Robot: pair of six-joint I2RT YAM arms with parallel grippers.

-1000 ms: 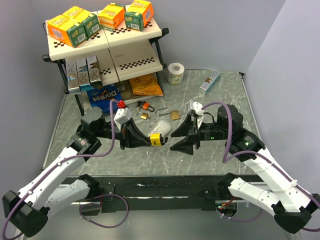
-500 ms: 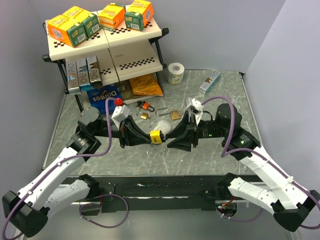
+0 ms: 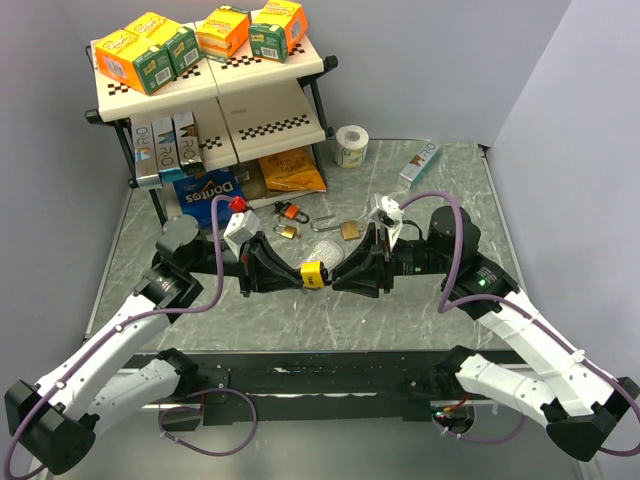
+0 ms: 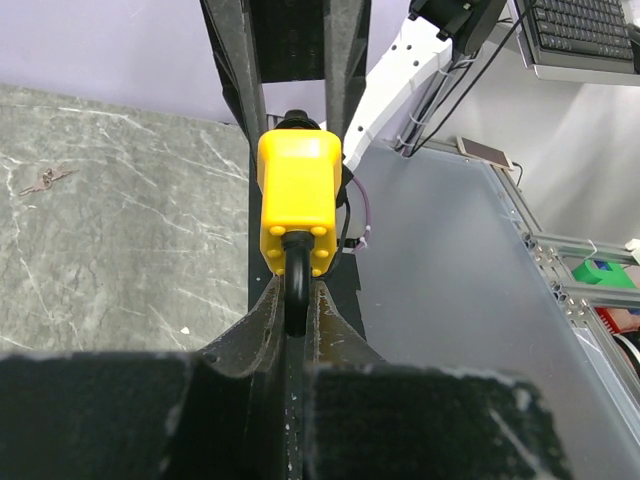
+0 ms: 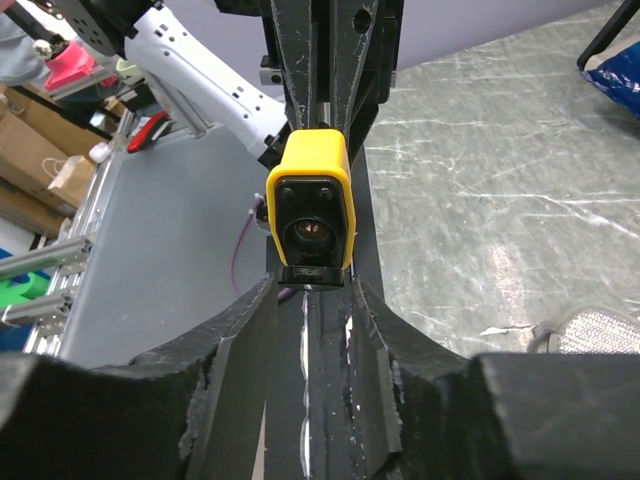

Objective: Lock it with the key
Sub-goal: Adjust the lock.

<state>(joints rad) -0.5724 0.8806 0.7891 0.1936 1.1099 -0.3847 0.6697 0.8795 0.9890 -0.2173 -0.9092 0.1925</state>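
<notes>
doritos bag (image 3: 205, 189), tape roll (image 3: 351, 146), shelf (image 3: 262, 78), orange boxes (image 3: 222, 32)

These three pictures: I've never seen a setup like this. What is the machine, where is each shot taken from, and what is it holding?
It is two robot arms bolted at the near edge of a marble-patterned table. The wide picture comes from a fixed camera above and behind them. The other two come from cameras on each wrist, looking along that arm's own fingers.

The left gripper pinches the shackle of a yellow padlock and holds it above the table. The right gripper faces it; the right wrist view looks at the lock's keyhole end, with a small dark piece at its fingertips, possibly the key.

Behind lie more padlocks, a chip bag, a paper roll and a shelf rack stacked with boxes.
</notes>
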